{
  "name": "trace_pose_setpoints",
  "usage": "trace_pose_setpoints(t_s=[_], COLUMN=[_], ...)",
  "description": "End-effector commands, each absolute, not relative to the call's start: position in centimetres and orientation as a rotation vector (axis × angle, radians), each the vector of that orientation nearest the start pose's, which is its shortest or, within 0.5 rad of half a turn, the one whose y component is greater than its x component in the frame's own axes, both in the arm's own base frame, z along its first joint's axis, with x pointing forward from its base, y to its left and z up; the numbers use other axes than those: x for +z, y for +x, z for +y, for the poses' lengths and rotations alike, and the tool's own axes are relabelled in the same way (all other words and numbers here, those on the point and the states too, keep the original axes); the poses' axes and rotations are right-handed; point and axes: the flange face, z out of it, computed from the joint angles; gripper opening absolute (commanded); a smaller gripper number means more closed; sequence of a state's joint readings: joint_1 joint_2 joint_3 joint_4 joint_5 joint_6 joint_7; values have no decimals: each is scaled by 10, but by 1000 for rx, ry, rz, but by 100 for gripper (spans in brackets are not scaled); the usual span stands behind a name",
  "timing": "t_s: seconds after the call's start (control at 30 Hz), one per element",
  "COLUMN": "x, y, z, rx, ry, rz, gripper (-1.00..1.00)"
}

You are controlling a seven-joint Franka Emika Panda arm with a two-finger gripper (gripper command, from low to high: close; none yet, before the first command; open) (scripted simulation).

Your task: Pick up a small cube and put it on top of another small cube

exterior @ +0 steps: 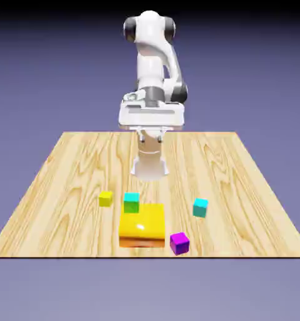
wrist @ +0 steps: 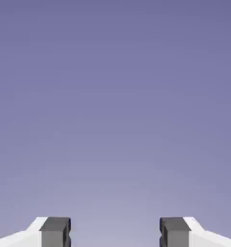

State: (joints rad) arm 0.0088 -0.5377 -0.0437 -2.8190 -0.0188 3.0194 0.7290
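Note:
Several small cubes lie on the wooden table [exterior: 64, 188]: a yellow cube [exterior: 105, 199], a teal cube and a magenta cube; a green cube with a teal top [exterior: 131, 202] sits on a larger yellow-orange block. My gripper [exterior: 152, 135] hangs high above the table's far half, well behind all the cubes and touching none. In the hand view the gripper [wrist: 115, 234] is open, its two grey fingertips [wrist: 55, 232] stand wide apart with nothing between them, and only the blue-violet backdrop shows beyond.
A larger flat yellow-orange block [exterior: 142, 226] lies near the table's front edge, right under the green cube and just to the exterior view's left of the magenta cube. The robot's white base [exterior: 150, 164] stands on the table behind the cubes.

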Motion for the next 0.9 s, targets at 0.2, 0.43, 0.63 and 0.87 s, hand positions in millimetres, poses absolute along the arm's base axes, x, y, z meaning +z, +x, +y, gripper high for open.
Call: trace_pose_setpoints(t_s=[0.2,0.43,0.63,0.87], x=[324,223,182,142], y=[368,296,259,257], z=[-101,-167,-187,-188], rx=[-559,-63,143,140], ry=[-2708,-2794,-2795,-2796], rz=[1226,1423,1488,1487], gripper=[0,0,0,0])
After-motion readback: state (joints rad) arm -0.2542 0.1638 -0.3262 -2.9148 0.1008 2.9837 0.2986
